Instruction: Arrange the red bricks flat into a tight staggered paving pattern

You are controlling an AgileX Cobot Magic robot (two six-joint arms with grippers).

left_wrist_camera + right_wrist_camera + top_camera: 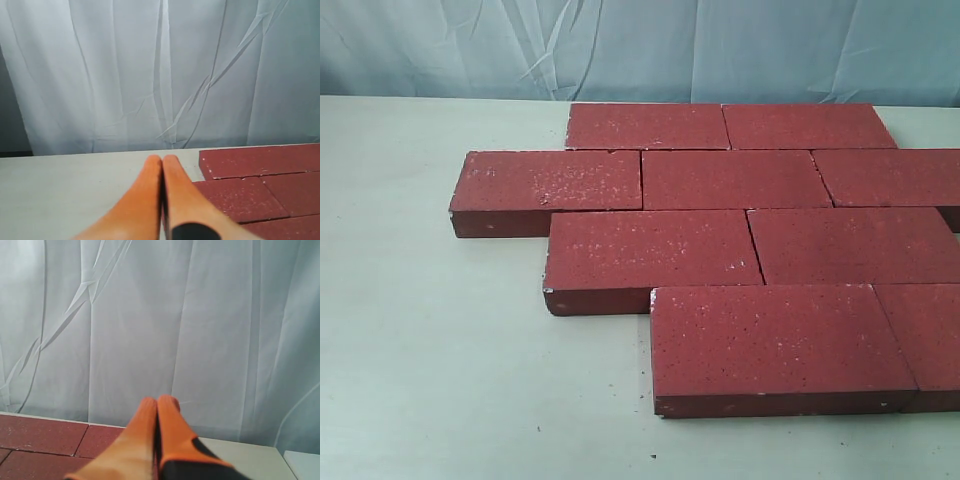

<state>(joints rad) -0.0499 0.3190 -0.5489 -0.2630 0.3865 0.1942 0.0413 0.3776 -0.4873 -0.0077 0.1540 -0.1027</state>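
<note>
Here's the pale, matte greenish-white bench (pixel 430 380), smooth, with a few small dark specks near its front edge. A wrinkled pale blue-grey fabric curtain (pixel 440 50) hangs right along the far edge and closes off the room behind it.

The flat, rough, white-speckled dark red bricks (pixel 730 180) lie face-up in four rows. They reach from just short of the far edge down toward the front edge. They sit on the right part of the bench and run out of the exterior view on that side. The joints are staggered from row to row and the seams look tight. Chipped pale edges show on the left ends.

The left claw (pixel 162 162) is a pair of smooth orange fingers pressed together tip to tip, pinching nothing. It points toward the curtain over bare bench. The red bricks (pixel 260 162) lie just beside it and apart from the fingers, with the end of the far row nearest the tips. How high the claw sits above the bench I cannot tell.

The right claw (pixel 157 402) is orange too, with a black patch lower on one finger. Its fingers are closed against each other and hold nothing. It aims at the curtain by the far edge, and the red bricks (pixel 45 432) sit beside and below it.
</note>
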